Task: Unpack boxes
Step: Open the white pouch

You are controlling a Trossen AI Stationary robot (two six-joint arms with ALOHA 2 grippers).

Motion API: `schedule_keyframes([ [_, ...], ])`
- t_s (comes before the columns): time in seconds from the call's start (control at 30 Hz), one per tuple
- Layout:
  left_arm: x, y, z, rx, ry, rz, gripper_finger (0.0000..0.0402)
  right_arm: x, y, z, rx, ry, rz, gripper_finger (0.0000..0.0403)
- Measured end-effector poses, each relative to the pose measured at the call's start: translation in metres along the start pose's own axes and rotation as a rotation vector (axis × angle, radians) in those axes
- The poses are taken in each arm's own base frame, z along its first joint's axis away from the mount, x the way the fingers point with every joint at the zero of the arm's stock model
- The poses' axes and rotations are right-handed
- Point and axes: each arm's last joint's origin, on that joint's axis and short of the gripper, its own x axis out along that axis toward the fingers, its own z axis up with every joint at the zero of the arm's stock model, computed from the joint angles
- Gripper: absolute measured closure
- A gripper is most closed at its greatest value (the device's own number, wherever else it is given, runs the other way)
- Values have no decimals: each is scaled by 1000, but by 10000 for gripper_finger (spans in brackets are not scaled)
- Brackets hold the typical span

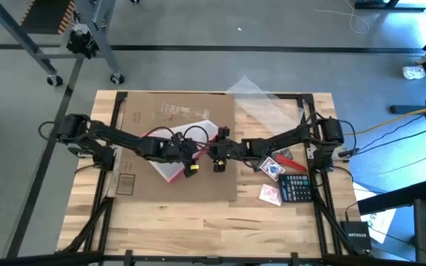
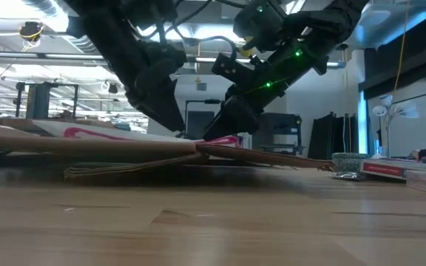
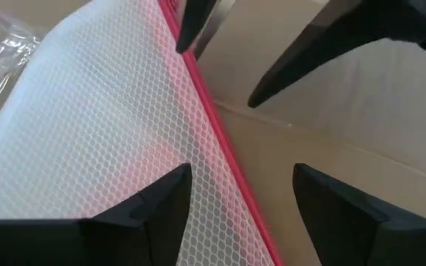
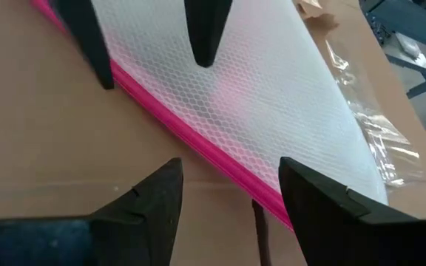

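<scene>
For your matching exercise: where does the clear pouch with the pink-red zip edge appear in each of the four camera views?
High view: pouch at centre, on the flattened cardboard box, between the two grippers.
Low view: thin pink edge left of centre, atop the box.
Left wrist view: fills the left half.
Right wrist view: upper middle and right.
Shared landmark: the pink-red zip edge against brown cardboard.

Both arms reach inward, pincers meeting mid-desk.
Left pincer angled down, fingers spread; right pincer faces it, fingers parted, both low.
</scene>
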Motion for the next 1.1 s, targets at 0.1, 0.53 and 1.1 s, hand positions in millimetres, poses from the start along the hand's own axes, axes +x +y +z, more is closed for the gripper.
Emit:
schedule_keyframes([
  [0.1,3,-1,-2,-11,4,1,169,0,0,1,11,-8,-2,187],
  [0.53,17,5,-15,-54,53,28,173,0,0,2,62,-17,6,187],
  [1.1,42,9,-27,72,154,7,399,0,1,1,60,-17,35,187],
])
